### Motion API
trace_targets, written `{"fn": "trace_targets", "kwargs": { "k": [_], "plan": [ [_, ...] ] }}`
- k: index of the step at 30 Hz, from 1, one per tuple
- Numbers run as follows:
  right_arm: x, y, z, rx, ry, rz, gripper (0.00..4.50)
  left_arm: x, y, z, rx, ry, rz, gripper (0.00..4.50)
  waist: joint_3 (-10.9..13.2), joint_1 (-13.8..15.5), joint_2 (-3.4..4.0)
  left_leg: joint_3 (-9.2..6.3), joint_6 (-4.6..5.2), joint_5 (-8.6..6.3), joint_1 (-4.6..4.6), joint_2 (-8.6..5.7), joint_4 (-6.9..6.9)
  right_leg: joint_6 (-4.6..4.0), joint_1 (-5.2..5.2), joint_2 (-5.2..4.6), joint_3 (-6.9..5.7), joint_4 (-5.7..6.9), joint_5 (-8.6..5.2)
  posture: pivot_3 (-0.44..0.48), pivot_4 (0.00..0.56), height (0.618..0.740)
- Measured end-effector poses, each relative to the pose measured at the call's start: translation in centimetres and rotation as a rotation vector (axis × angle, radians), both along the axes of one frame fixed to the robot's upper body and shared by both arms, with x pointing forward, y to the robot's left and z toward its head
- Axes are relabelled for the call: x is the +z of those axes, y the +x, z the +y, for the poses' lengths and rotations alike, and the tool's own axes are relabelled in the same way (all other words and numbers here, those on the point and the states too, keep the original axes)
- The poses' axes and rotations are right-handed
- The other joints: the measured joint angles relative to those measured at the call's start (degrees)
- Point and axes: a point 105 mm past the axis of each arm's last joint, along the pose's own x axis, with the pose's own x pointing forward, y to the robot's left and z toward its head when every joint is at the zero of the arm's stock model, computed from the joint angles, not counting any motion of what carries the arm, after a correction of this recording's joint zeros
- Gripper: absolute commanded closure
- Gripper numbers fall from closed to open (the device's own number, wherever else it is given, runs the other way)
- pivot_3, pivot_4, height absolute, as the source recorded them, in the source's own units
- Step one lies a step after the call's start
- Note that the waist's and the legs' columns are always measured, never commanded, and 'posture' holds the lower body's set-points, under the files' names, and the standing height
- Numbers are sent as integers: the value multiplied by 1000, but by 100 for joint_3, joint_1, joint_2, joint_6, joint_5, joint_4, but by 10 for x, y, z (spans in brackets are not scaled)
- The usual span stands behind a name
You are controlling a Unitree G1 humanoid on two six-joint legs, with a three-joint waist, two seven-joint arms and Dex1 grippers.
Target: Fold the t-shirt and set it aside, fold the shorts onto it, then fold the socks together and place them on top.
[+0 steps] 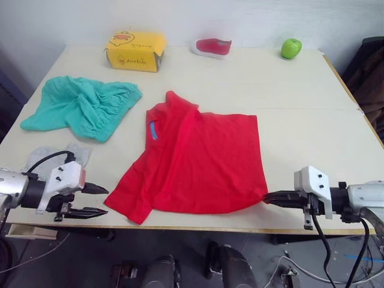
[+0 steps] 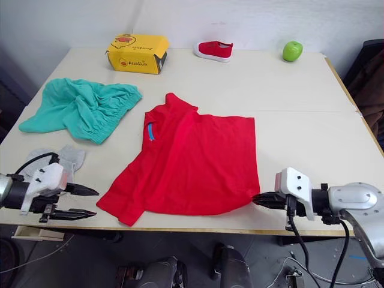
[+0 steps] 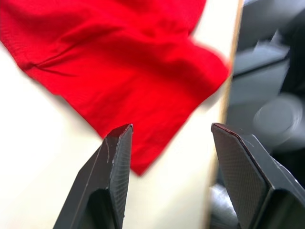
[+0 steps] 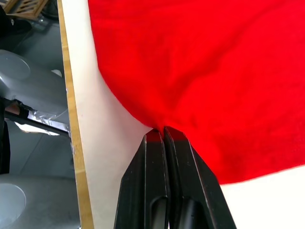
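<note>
Up close, the right wrist view shows the right gripper (image 4: 163, 130) pinched together on the t-shirt's (image 1: 201, 162) hem, right by the table (image 1: 312, 108) edge. Left gripper (image 1: 101, 200) sits at lower left, fingers apart, just short of the sleeve. Shorts (image 1: 84, 105) lie at upper left, socks (image 2: 66, 157) beneath them; bare tabletop spreads at the right.
</note>
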Motion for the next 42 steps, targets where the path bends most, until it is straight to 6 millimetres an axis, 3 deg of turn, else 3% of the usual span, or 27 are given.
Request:
{"fn": "trace_targets", "kwargs": {
  "k": [7, 17, 20, 26, 28, 37, 39, 42],
  "plan": [
    [-3, -1, -2, -15, -2, 11, 4500, -22, 10, -3, -71, 56, -22, 1741, 0, -6, 0, 5, 0, 0, -1, 4, -5, 0, -1, 6, -3, 5, 0, 0, 150, 740],
    [-1, -2, -4, -37, 4, 6, 4500, -24, 14, 0, -130, 103, -37, 1741, -3, -5, 6, 8, 1, 0, 6, 5, -5, -1, 0, 4, 1, 5, 0, 0, 150, 740],
    [1, -1, -5, -46, 7, 3, 4500, -25, 17, 4, -121, 106, -59, 2330, -9, -6, 16, 11, 1, 0, 11, 5, -5, -1, 0, 3, 4, 4, 0, 0, 150, 740],
    [2, -1, -4, -46, 11, -2, 4500, -28, 19, 7, -107, 102, -63, 4096, -28, -10, 47, 18, 0, 0, 21, 5, -5, -5, 0, 2, 10, 5, -2, 0, 150, 740],
    [2, -1, -4, -47, 11, -2, 4500, -28, 20, 8, -98, 101, -67, 4472, -36, -17, 60, 19, 0, 0, 22, 5, -6, -5, 0, 3, 11, 6, -3, 0, 150, 740],
    [3, -1, -4, -43, 12, -5, 4500, -29, 14, 9, -72, 59, 9, 4472, -46, -39, 78, 23, 0, 0, 24, 7, -11, -7, 0, 3, 11, 8, -4, 0, 150, 740],
    [3, -2, -3, -34, 26, 8, 4500, -32, -11, 10, -98, 49, 184, 4472, -45, -97, 74, 23, -3, -2, 21, 11, -18, -9, -3, 7, 6, 17, -5, 0, 150, 740],
    [4, -12, 1, -5, 58, 76, 4500, -27, -33, 15, -91, 65, 316, 4472, -42, -122, 68, 14, -3, -2, 11, 13, -20, -10, -10, 7, 1, 8, -6, 0, 150, 740]
  ]
}}
